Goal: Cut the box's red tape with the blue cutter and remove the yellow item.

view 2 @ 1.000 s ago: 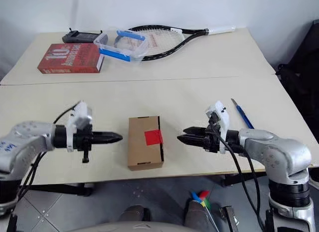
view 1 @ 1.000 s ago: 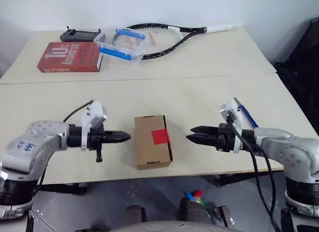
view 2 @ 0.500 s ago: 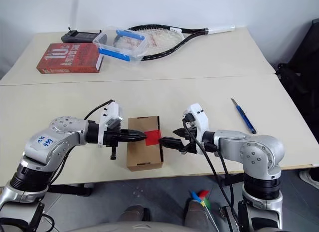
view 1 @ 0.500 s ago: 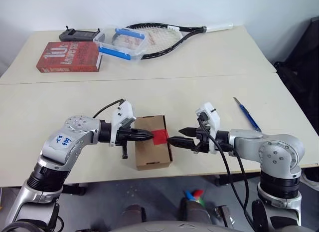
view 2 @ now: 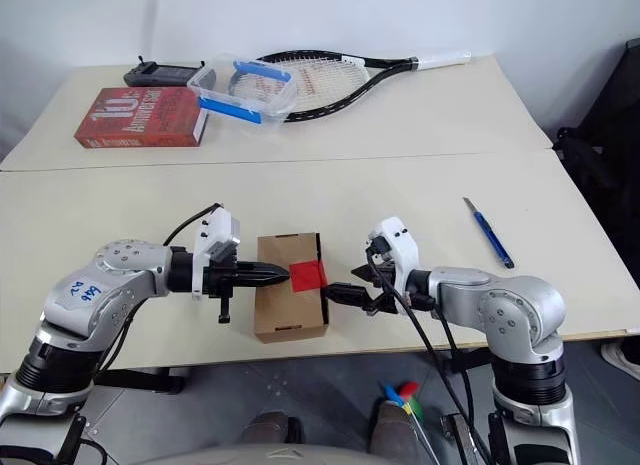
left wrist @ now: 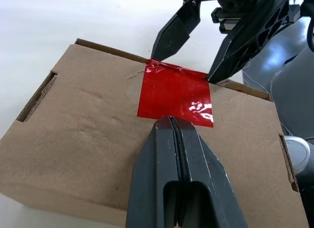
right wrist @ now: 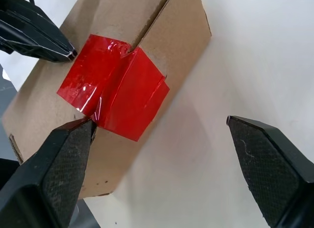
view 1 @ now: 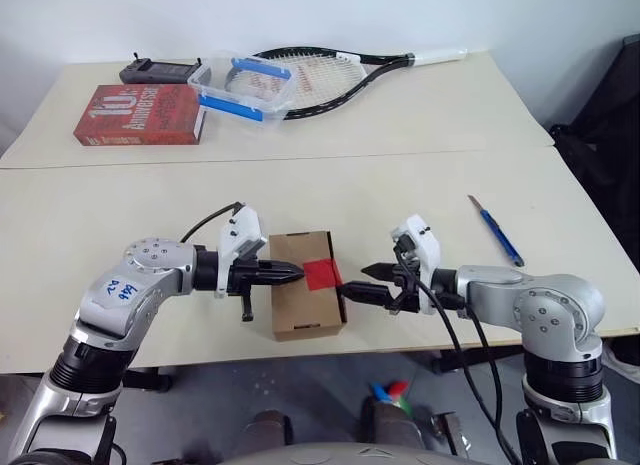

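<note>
1. Left wrist view: our left gripper (left wrist: 171, 121) has its two black fingers pressed flat together, holding nothing, with the tip resting at the near edge of the small bright red tape patch (left wrist: 176, 94) on top of the small brown cardboard box (left wrist: 93, 139).

2. Our right gripper (right wrist: 162, 127) stands spread wide and empty; one finger (right wrist: 64, 154) lies against the tape's folded edge on the box's side, the other (right wrist: 267, 154) hangs over bare tabletop beside the carton.

3. A second ago both grippers hung well apart from the box, one on either side, and the right one was only partly parted. Both have since closed in on the carton and the right has spread to its widest.

4. We judge this as steadying the box rather than cutting it: the slim blue pen-shaped cutter (view 1: 497, 231) lies untouched toward the right edge of the pale table (view 1: 400, 195), well apart from both grippers.

5. The tape looks whole and the flaps shut, so the yellow item must be inside, unseen.

6. The box sits close to the table's front edge, roughly midway along it.
</note>
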{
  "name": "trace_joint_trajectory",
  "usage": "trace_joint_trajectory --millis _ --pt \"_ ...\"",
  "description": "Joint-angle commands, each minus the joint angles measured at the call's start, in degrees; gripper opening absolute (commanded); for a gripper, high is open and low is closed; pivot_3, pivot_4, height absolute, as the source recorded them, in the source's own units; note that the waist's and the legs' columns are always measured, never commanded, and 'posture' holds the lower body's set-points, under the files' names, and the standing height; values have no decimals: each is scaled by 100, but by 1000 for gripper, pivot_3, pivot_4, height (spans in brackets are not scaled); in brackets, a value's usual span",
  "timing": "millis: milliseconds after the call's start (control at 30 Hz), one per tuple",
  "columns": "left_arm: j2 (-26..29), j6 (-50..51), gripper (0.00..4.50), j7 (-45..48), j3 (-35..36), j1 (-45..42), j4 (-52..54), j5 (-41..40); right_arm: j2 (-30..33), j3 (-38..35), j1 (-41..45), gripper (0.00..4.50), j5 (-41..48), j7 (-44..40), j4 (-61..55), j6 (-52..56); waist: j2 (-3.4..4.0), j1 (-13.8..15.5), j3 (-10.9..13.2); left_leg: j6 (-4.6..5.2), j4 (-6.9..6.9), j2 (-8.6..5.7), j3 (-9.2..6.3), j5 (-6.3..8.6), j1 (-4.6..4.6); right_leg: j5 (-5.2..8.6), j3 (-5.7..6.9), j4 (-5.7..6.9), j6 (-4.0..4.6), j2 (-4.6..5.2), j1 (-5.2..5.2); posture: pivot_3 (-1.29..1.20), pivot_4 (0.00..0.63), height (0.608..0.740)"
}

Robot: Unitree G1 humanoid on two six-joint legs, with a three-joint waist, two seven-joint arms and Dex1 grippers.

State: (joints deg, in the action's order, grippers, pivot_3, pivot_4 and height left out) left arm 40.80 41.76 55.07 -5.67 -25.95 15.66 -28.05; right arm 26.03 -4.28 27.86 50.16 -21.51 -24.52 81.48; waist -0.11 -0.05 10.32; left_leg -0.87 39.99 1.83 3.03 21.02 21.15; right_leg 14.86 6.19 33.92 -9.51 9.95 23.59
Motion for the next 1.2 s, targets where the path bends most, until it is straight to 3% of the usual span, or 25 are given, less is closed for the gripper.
trace_joint_trajectory --millis 33,167,300,433,667,900,1000,1200 --pt "37 25 0 -24 -35 136 61 46 35 35 99 4476 -138 179 -75 109 0 0 0 0 0 0 0 0 0 0 0 0 0 0 0 0 150 740" --pt "32 14 0 -33 -40 159 73 53 -165 -35 320 4476 -165 482 -64 501 0 0 0 0 1 0 0 0 -1 0 0 2 0 0 -1 0 150 740" --pt "37 -19 0 -29 -65 209 94 62 195 849 722 4476 -734 878 -240 879 4 -5 -3 0 1 0 0 0 -1 0 -2 2 0 0 -1 0 150 740" --pt "61 -53 0 -32 -89 276 113 98 612 1448 800 4476 -1020 819 -321 772 -7 11 -25 0 -1 0 -2 0 -4 0 -1 0 1 0 -3 0 150 740" --pt "82 -48 0 -74 -101 402 147 130 568 1611 602 4476 -1164 649 -301 592 -16 14 -32 4 0 0 -1 2 -3 0 -1 -4 0 0 -7 0 150 740" --pt "52 -36 0 -132 -111 427 145 132 790 2126 247 4476 -1656 386 -233 -249 -29 1 -48 4 0 0 -2 2 -11 0 -1 -3 0 0 -12 0 150 740" --pt "57 -37 0 -150 -101 456 162 122 1235 2630 141 4476 -2280 290 -191 -930 -33 -4 -58 4 1 0 -1 2 -15 0 -1 -4 1 0 -17 0 150 740" --pt "66 -18 0 -172 -109 444 163 116 1728 2876 84 4476 -2950 -59 -32 -1951 -28 10 -62 4 5 0 -1 2 -21 0 -3 -6 2 1 -24 0 150 740"
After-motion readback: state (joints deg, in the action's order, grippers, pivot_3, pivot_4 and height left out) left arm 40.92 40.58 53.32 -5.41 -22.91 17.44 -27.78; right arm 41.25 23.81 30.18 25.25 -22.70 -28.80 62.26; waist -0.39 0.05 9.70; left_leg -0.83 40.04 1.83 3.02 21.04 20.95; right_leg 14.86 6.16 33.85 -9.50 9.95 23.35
